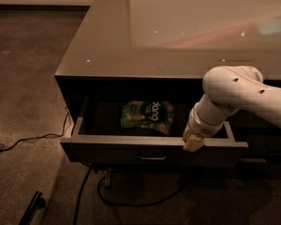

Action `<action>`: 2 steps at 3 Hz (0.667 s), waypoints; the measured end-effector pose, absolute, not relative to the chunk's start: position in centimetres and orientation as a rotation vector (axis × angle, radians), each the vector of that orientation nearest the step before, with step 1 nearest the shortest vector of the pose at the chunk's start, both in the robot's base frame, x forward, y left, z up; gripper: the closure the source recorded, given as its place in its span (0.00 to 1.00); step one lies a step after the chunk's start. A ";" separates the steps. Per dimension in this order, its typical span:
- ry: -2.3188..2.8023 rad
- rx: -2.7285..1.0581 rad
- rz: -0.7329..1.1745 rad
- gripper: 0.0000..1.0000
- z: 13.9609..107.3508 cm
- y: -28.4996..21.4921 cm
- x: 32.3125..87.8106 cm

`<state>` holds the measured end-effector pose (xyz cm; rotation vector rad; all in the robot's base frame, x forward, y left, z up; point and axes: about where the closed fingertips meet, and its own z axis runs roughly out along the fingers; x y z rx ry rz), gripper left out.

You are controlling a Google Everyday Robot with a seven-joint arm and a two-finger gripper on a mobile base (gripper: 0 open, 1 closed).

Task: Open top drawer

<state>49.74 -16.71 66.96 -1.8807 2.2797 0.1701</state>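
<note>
The top drawer (107, 150) of the dark cabinet stands pulled out toward me, its flat front low in the view with a small metal loop handle (152, 157) at centre. A green snack bag (147, 116) lies on the drawer floor. My white arm reaches in from the right. My gripper (193, 143) sits at the top edge of the drawer front, right of the handle, its pale tip touching the rim.
The cabinet has a glossy top (178, 27) that reflects light. Black cables (84, 191) run over the brown carpet below and left of the drawer. A dark object (32, 207) lies on the floor at bottom left.
</note>
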 end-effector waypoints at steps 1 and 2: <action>2.280 -1.881 0.170 0.40 67.0 -16.7 49.7; 2.280 -1.881 0.170 0.16 67.0 -16.7 49.7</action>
